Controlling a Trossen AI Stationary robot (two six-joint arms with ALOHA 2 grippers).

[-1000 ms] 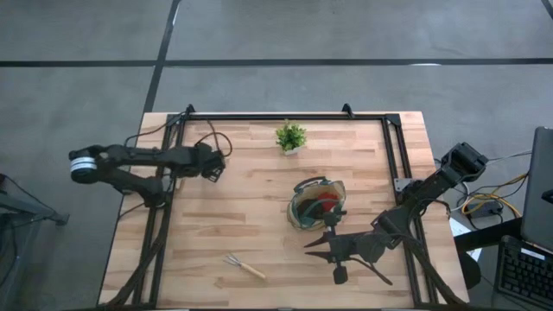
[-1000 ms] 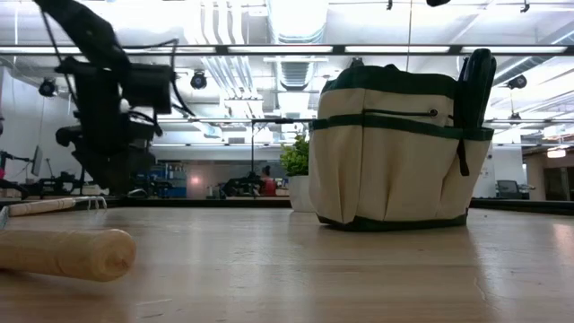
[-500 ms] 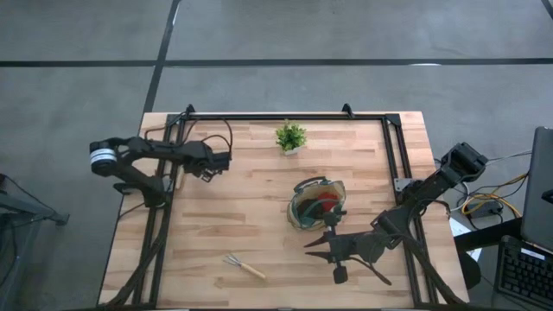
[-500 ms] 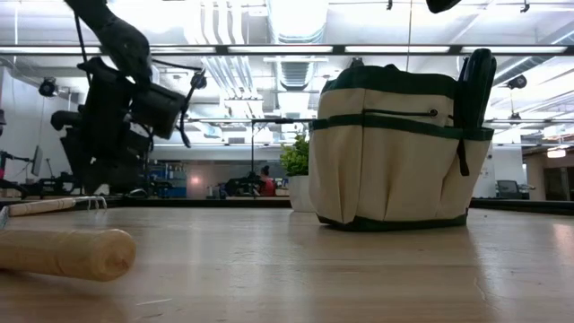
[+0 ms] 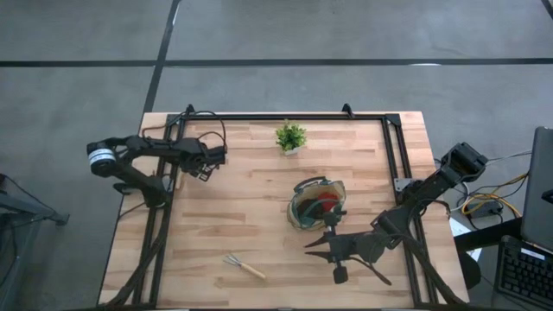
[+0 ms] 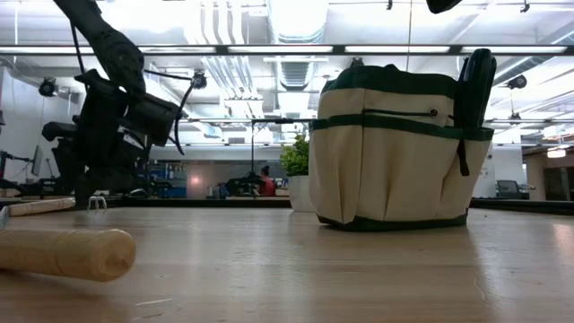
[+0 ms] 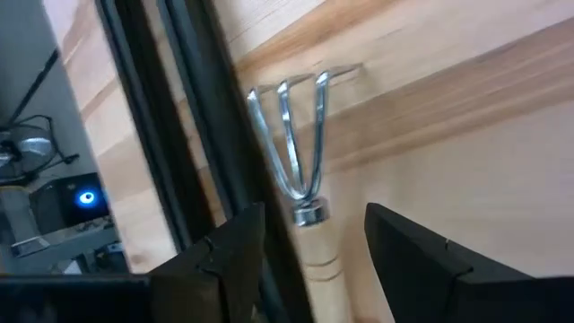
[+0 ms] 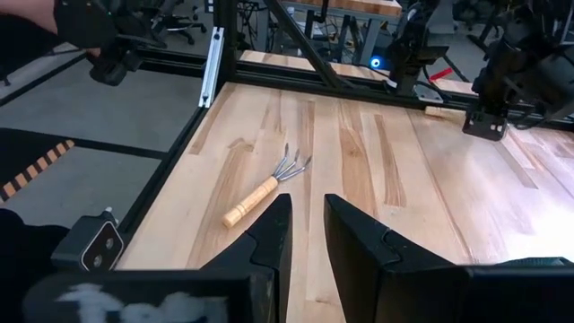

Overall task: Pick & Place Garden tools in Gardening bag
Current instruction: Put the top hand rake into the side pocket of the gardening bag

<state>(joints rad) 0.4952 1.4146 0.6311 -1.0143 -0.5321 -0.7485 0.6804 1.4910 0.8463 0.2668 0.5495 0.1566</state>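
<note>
We are finding the left pincer (image 7: pixel 309 247) gaping, empty, over a rake (image 7: pixel 300 170); the right pincer (image 8: pixel 308 235) is idling, narrowly parted, empty.

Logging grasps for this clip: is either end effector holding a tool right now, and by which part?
Nothing is held. The left end effector is open, its fingers above a mini rake's handle without gripping it; the right end effector is empty over bare table.

Grey concrete floor (image 5: pixel 346 34) surrounds the table; fluorescent ceiling lights (image 6: pixel 296 18) overhead.
</note>
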